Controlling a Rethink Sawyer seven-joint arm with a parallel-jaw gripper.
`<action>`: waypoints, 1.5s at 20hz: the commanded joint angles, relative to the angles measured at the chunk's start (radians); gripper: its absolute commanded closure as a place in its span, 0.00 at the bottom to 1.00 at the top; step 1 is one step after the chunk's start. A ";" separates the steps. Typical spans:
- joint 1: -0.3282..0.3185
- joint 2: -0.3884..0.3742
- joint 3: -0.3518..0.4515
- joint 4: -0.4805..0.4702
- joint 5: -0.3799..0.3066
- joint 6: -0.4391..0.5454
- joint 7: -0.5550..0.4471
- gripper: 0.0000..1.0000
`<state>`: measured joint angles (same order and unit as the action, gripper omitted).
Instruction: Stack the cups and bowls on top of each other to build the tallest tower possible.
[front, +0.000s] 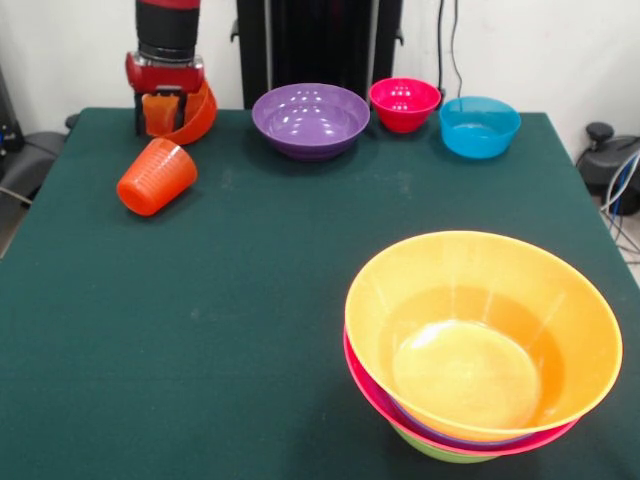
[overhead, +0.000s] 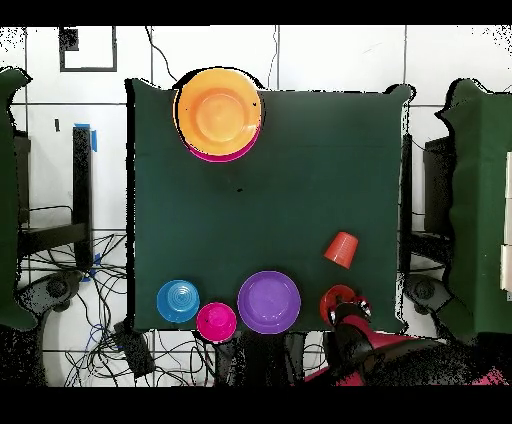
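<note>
My end effector (front: 165, 112) was pinching the small orange bowl (front: 190, 115) tilted; figured it could slip onto the cup (front: 157, 177).

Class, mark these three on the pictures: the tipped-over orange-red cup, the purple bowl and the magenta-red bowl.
orange-red cup (front: 157, 177), front view, on its ribbed side wall.
purple bowl (front: 310, 116), front view, on the inside of its basin.
magenta-red bowl (overhead: 216, 321), overhead view, on the middle of its inside.

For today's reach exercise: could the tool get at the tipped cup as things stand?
Probably yes. The cup lies on its side on bare cloth close by the tool, nothing between them. But the tool seems to hold a small orange bowl, which must be released first.
</note>
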<state>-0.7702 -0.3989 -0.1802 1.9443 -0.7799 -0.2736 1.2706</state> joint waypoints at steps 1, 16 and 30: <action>-0.001 -0.013 0.200 -0.057 -0.059 0.150 0.078 0.00; 0.041 -0.012 0.152 -0.061 -0.050 0.065 0.124 1.00; 0.031 -0.162 0.206 0.009 -0.058 0.212 0.072 1.00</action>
<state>-0.7669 -0.4795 -0.1202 1.9574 -0.8096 -0.2038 1.2706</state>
